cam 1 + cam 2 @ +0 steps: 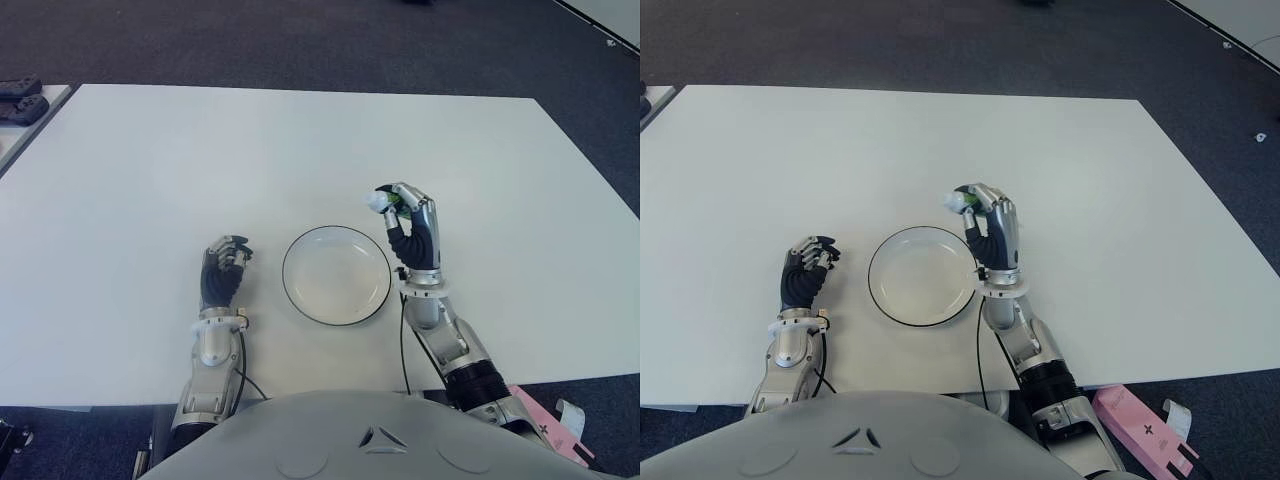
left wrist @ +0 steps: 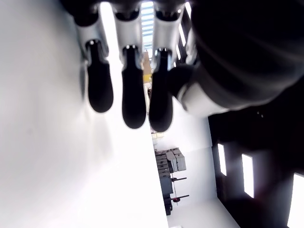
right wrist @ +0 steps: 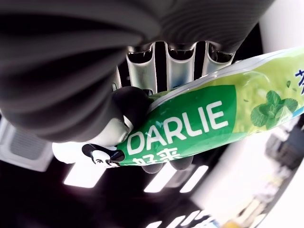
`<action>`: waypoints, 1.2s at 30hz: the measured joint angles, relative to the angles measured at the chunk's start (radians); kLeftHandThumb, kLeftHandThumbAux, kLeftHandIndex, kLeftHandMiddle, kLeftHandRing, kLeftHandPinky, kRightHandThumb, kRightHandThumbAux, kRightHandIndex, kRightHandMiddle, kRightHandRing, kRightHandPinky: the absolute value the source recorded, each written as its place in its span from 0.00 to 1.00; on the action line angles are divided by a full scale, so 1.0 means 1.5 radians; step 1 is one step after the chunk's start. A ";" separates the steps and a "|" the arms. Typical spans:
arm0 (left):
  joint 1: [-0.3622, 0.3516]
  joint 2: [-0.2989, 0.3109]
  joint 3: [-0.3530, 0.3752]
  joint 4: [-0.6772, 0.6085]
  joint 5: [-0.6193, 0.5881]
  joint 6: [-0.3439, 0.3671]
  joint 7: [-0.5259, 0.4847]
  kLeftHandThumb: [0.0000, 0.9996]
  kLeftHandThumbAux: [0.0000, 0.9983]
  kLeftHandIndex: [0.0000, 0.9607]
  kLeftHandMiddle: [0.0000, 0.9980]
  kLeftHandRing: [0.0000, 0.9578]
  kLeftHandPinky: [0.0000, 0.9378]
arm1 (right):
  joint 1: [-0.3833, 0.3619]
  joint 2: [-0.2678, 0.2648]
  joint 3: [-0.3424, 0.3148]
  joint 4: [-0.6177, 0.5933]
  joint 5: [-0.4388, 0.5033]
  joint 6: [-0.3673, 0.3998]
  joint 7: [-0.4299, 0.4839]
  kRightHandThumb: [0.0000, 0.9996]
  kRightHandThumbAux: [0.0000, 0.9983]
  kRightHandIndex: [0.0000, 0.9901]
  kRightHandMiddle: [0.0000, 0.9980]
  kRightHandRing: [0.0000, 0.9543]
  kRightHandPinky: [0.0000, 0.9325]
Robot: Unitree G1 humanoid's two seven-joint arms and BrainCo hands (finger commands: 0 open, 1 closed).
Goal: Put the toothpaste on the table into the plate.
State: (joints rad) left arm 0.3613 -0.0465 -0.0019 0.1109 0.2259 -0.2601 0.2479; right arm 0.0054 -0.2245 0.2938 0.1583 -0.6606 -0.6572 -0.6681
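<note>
A green and white toothpaste tube point(image 3: 199, 123) is clamped in my right hand point(image 1: 408, 228), which hovers just beyond the right rim of the white plate point(image 1: 336, 275). In the eye views only the tube's white end point(image 1: 378, 202) and a bit of green show above the curled fingers point(image 1: 995, 222). The plate holds nothing and lies on the white table point(image 1: 300, 150). My left hand point(image 1: 222, 272) shows to the left of the plate with its fingers point(image 2: 134, 90) curled and nothing in them.
Black objects point(image 1: 20, 100) lie on a neighbouring surface at the far left. A pink box point(image 1: 1145, 432) sits on the floor below the table's near right edge. Dark carpet surrounds the table.
</note>
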 measured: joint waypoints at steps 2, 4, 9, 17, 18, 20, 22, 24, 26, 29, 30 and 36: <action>0.000 0.000 0.000 0.001 0.000 -0.001 0.000 0.71 0.72 0.45 0.55 0.57 0.57 | -0.002 -0.001 0.006 0.000 0.001 -0.024 0.013 0.85 0.68 0.40 0.54 0.92 0.94; 0.000 0.000 0.000 0.001 0.001 -0.001 0.001 0.71 0.72 0.45 0.55 0.57 0.57 | -0.004 -0.003 0.012 0.000 0.007 -0.045 0.031 0.85 0.68 0.40 0.55 0.92 0.94; 0.000 0.000 0.000 0.001 0.002 -0.001 0.003 0.71 0.72 0.45 0.55 0.57 0.57 | -0.004 -0.021 0.037 0.000 0.047 -0.095 0.111 0.85 0.68 0.40 0.55 0.92 0.93; 0.000 0.000 -0.001 -0.002 0.003 -0.001 0.005 0.71 0.72 0.45 0.55 0.56 0.56 | -0.005 -0.059 0.054 0.000 0.063 -0.123 0.232 0.85 0.68 0.40 0.55 0.92 0.94; 0.000 0.000 -0.001 -0.002 0.004 -0.001 0.005 0.71 0.72 0.45 0.55 0.56 0.56 | -0.005 -0.065 0.055 0.000 0.063 -0.123 0.245 0.85 0.68 0.40 0.55 0.92 0.94; 0.001 0.000 -0.001 -0.002 0.004 -0.001 0.005 0.71 0.72 0.45 0.54 0.56 0.56 | -0.004 -0.074 0.056 0.000 0.062 -0.123 0.267 0.86 0.68 0.40 0.55 0.92 0.94; 0.001 0.000 -0.002 -0.003 0.005 -0.001 0.005 0.71 0.72 0.45 0.54 0.56 0.56 | -0.003 -0.081 0.060 0.001 0.061 -0.123 0.288 0.86 0.68 0.40 0.55 0.92 0.94; 0.001 0.000 -0.002 -0.003 0.005 -0.001 0.005 0.70 0.72 0.45 0.54 0.56 0.56 | 0.000 -0.086 0.066 0.001 0.058 -0.123 0.306 0.86 0.68 0.41 0.56 0.92 0.94; 0.001 0.000 -0.003 -0.003 0.005 -0.001 0.006 0.70 0.72 0.45 0.54 0.56 0.56 | 0.005 -0.088 0.072 0.001 0.051 -0.122 0.322 0.86 0.68 0.41 0.56 0.92 0.94; 0.001 0.000 -0.003 -0.003 0.006 -0.001 0.006 0.70 0.72 0.45 0.54 0.56 0.56 | 0.013 -0.089 0.083 0.000 0.045 -0.110 0.350 0.86 0.68 0.41 0.56 0.92 0.94; 0.001 0.000 -0.003 -0.003 0.006 -0.001 0.007 0.70 0.72 0.45 0.54 0.55 0.56 | 0.016 -0.089 0.087 -0.002 0.044 -0.101 0.364 0.86 0.68 0.41 0.55 0.92 0.94; 0.001 0.000 -0.003 -0.003 0.007 0.001 0.010 0.71 0.72 0.45 0.53 0.55 0.55 | 0.030 -0.096 0.104 -0.016 0.045 -0.036 0.450 0.86 0.68 0.41 0.55 0.91 0.93</action>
State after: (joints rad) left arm 0.3627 -0.0465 -0.0064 0.1063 0.2361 -0.2583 0.2627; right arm 0.0498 -0.3679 0.4501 0.1350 -0.5929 -0.7119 0.0065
